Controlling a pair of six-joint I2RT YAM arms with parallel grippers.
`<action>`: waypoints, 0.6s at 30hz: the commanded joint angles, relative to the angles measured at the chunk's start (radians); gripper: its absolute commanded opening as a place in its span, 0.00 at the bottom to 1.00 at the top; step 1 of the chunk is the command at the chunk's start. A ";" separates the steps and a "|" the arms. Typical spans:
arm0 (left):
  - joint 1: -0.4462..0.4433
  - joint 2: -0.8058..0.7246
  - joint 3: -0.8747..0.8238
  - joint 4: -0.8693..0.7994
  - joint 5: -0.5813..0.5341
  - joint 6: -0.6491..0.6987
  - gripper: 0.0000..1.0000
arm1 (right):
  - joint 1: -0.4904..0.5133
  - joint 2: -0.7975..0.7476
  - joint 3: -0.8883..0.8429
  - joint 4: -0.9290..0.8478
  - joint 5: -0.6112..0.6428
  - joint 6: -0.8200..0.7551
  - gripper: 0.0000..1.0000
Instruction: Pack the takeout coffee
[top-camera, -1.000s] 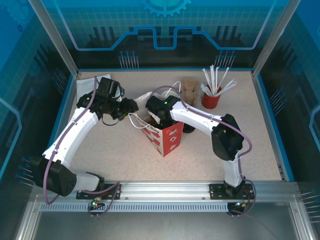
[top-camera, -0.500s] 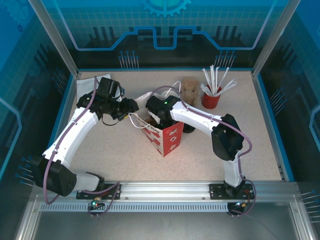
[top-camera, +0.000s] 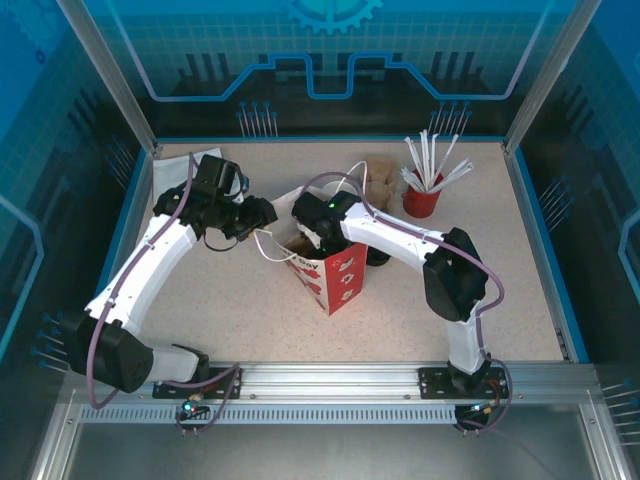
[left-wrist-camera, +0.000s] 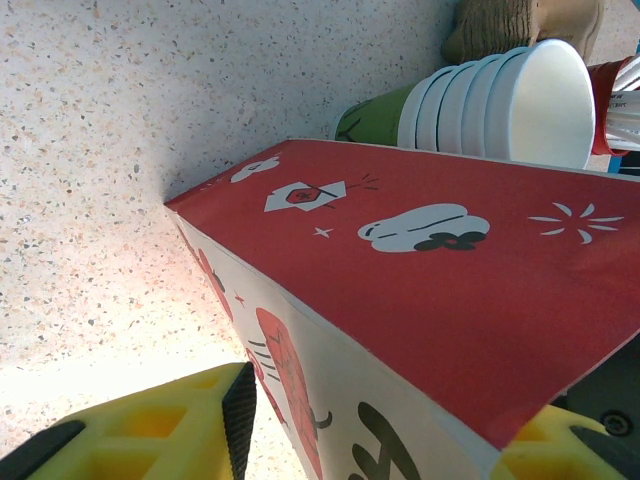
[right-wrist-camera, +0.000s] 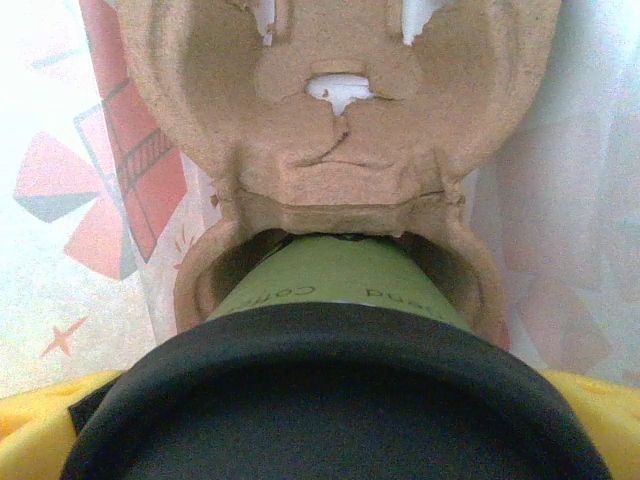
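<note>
A red and white paper bag (top-camera: 335, 280) stands mid-table. My right gripper (top-camera: 308, 238) reaches down into its mouth. Inside, the takeout coffee's green cup (right-wrist-camera: 340, 280) sits in a socket of the brown moulded carrier (right-wrist-camera: 340, 120). Its black lid (right-wrist-camera: 330, 400) lies between my right gripper's (right-wrist-camera: 330, 440) yellow fingers (right-wrist-camera: 30, 435), and contact with them is hidden. My left gripper (top-camera: 258, 213) is at the bag's left rim. In the left wrist view the bag (left-wrist-camera: 450, 300) runs between that gripper's (left-wrist-camera: 390, 440) fingers. A strip of table shows between the left pad (left-wrist-camera: 240, 420) and the bag wall.
A red cup of white straws (top-camera: 422, 200) stands at the back right. A stack of white and green cups (left-wrist-camera: 480, 95) stands upright behind the bag, near a brown object (top-camera: 380, 175). White paper (top-camera: 175, 170) lies at the back left.
The bag's mouth and its white string handles have shifted slightly. Both arms have stayed almost where they were.
</note>
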 joint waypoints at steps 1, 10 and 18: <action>-0.004 -0.012 -0.003 -0.015 0.013 -0.004 0.43 | -0.013 -0.024 0.033 -0.044 -0.005 0.010 1.00; -0.005 -0.024 -0.004 -0.017 0.017 -0.003 0.40 | -0.014 -0.021 0.121 -0.090 0.007 0.031 1.00; -0.012 -0.027 -0.001 -0.020 0.011 -0.005 0.40 | -0.016 -0.005 0.243 -0.156 0.021 0.038 1.00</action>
